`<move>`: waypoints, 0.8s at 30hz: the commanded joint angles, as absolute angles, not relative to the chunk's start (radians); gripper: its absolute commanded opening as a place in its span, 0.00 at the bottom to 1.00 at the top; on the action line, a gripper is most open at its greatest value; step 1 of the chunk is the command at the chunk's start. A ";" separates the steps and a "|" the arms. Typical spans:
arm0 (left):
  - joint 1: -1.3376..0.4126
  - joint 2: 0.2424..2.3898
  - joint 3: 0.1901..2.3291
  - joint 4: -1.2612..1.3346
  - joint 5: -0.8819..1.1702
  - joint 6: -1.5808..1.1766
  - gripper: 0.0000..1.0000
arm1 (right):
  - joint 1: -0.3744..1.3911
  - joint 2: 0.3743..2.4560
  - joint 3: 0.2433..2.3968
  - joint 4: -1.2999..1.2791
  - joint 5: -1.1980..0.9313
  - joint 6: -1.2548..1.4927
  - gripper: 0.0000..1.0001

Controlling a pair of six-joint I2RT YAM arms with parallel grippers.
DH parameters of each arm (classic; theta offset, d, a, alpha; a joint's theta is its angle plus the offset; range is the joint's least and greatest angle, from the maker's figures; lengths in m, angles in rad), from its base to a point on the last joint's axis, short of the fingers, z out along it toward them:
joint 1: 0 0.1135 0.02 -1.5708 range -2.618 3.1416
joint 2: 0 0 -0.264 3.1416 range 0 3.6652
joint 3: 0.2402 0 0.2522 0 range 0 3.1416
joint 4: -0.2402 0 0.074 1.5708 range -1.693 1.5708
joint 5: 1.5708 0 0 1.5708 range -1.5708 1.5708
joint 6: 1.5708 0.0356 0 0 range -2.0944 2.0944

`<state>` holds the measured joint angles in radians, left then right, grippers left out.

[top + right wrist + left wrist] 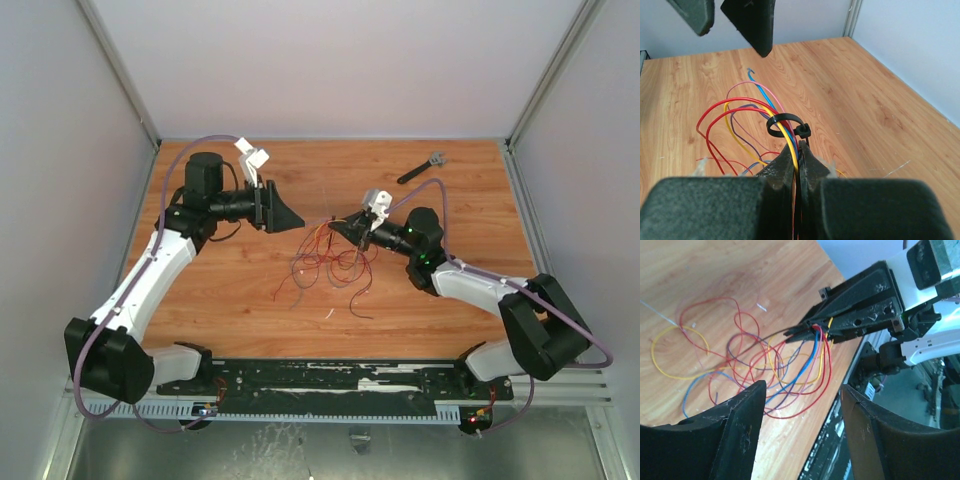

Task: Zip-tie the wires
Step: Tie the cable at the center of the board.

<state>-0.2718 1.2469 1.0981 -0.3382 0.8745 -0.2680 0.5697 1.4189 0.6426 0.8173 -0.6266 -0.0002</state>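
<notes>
Wires (pixel 730 109) pinched in clenched right fingers (pixel 802 155), loose ends trailing on counter (pixel 230 300). Zip tie (pixel 785 125) looped slack round bundle, just beyond right fingertips, on side facing left fingers (pixel 290 217). Left fingers released, empty, opposite, near but apart. Tie's tail direction unclear.

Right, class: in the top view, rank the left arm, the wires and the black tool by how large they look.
Largest: left arm.
Next: wires, taken as one spread tangle.
Smallest: tool. It lies farthest from the camera, which may shrink it a little, but the gap is plain.
</notes>
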 commanded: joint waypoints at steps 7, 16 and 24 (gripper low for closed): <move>-0.276 1.269 1.087 -0.258 0.857 -0.233 0.65 | 0.557 1.363 0.659 0.808 -0.654 -0.005 0.00; -0.276 1.254 1.049 -0.258 0.937 -0.242 0.50 | 0.542 1.364 0.658 0.807 -0.648 -0.005 0.00; -0.276 1.240 1.038 -0.258 0.966 -0.252 0.27 | 0.536 1.374 0.670 0.802 -0.652 0.005 0.00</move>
<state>-0.2718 1.2686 1.0489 -0.2768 0.9241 -0.2531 0.5446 1.3819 0.6426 0.8032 -0.6434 0.0002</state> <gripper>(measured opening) 0.321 0.013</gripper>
